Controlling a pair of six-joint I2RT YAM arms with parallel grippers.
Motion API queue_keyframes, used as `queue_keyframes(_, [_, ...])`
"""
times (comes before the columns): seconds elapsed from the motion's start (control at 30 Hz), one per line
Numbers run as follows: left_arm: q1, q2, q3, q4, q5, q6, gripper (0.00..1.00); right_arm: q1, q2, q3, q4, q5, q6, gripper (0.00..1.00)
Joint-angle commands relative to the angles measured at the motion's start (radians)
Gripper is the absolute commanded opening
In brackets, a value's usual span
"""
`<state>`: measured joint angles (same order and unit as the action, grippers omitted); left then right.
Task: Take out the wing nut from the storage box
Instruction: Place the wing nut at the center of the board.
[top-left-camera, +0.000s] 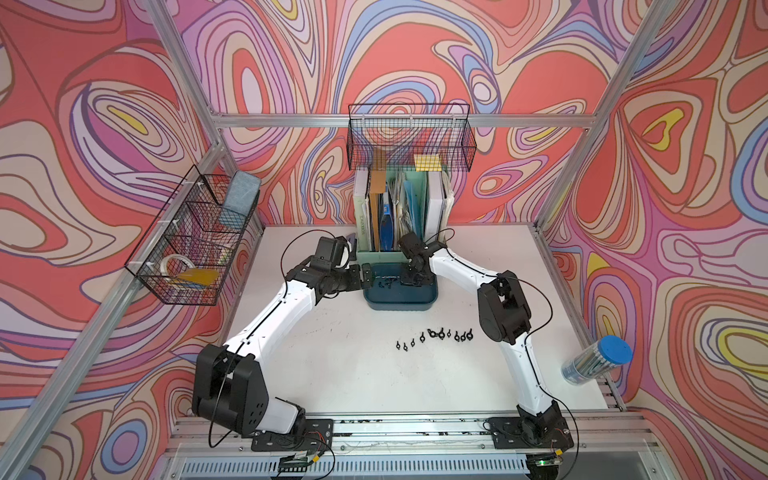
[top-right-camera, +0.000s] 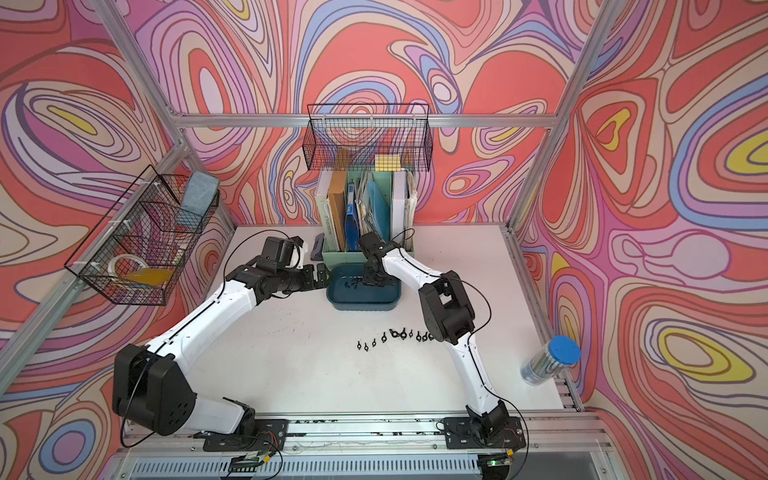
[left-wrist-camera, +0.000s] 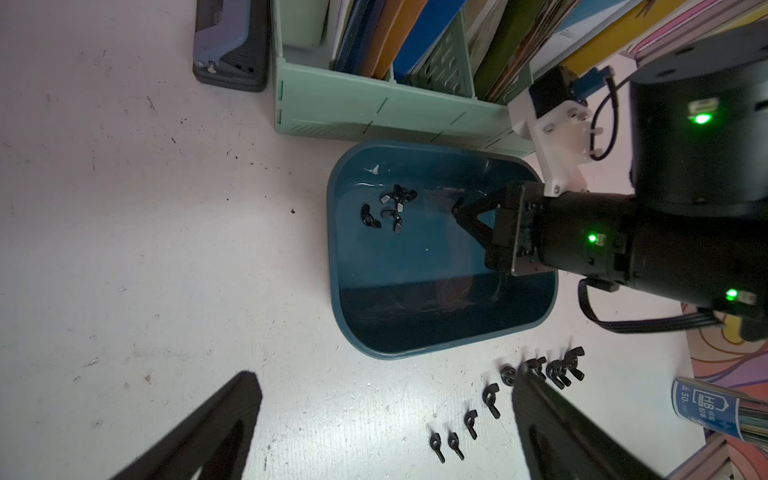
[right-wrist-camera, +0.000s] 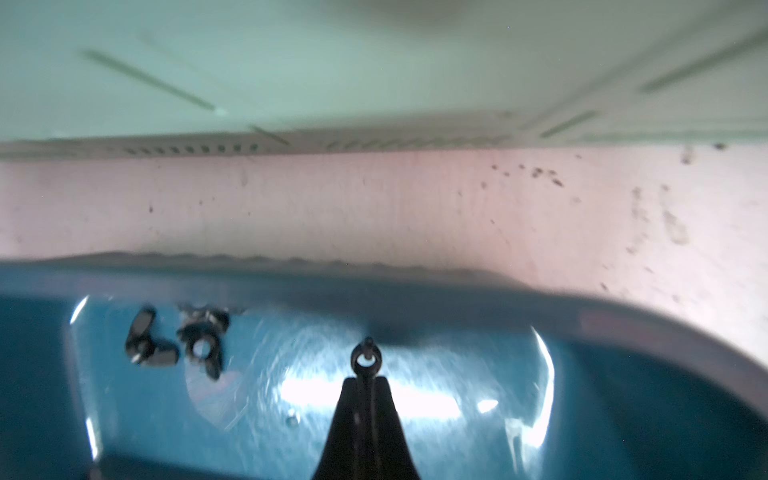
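Wing nut: a small black one is pinched at the very tip of your right pincer, whose jaws are pressed together on it. It is inside the storage box, over the glossy teal floor. You cannot tell whether it still touches that floor.

In both top views the storage box sits just below the centre of the frame, and your right pincer reaches down into its right half. A small cluster of loose wing nuts lies in the left half, well apart from the held one.

Your left pincer is just beside the box's left rim, outside it, with its jaws spread wide and holding nothing.

Directly behind the box, higher in the frame, stands a mint-green file holder full of books and folders, with a strip of bare desk between the two.

Below the box, nearer the bottom of the frame, a curved row of wing nuts lies on the white desk. At the right edge of the desk, a clear pencil tube with a blue lid stands upright.
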<state>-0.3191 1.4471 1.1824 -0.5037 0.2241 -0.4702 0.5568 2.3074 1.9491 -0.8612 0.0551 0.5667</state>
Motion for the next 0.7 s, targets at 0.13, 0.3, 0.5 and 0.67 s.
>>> queue_keyframes(0.13, [0.009, -0.042, -0.012, -0.019, -0.025, 0.016, 0.99, 0.016, -0.187, -0.084, -0.017, 0.003, -0.006, 0.00])
queue_keyframes(0.3, [0.008, -0.053, -0.013, -0.023, -0.035, 0.018, 0.99, 0.061, -0.291, -0.174, -0.029, 0.014, 0.003, 0.00])
queue_keyframes(0.5, [0.008, -0.074, -0.017, -0.034, -0.055, 0.016, 0.99, 0.146, -0.397, -0.275, -0.024, 0.028, 0.027, 0.00])
queue_keyframes(0.67, [0.008, -0.112, -0.036, -0.053, -0.114, -0.005, 0.99, 0.236, -0.431, -0.321, -0.022, 0.039, 0.058, 0.00])
